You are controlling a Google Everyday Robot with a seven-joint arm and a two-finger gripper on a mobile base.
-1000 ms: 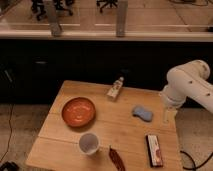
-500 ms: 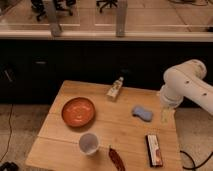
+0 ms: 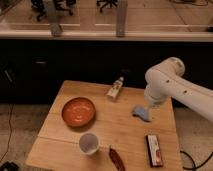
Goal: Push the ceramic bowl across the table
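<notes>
A light wooden counter [image 3: 120, 127] stands in front of dark cabinets. A wide orange-red bowl [image 3: 78, 111] sits upright on its left half with nothing touching it. A white robot arm [image 3: 170, 80] bends in from the right, well apart from the bowl. Its gripper [image 3: 149, 105] hangs far to the bowl's right, high above the counter, near a small soft blue lump [image 3: 141, 113] in the view; whether the gripper is open or closed cannot be told from here. By the look of it the push has not begun, and the arm is only at the approach stage. The next move seems to call for bringing the gripper left and low to meet one side of the bowl's rim, clearing the blue lump without dragging it. It would then need to press steadily so the bowl slides rather than tips. Counted: one bowl; one white cup [image 3: 89, 143], just in front of the bowl and slightly right; one small bottle [image 3: 115, 89], lying behind and to the right of the bowl; one blue lump; one dark red strip [image 3: 116, 159], past the cup from the bowl; one flat packet [image 3: 154, 149], far to the bowl's front right; one arm; one gripper.
</notes>
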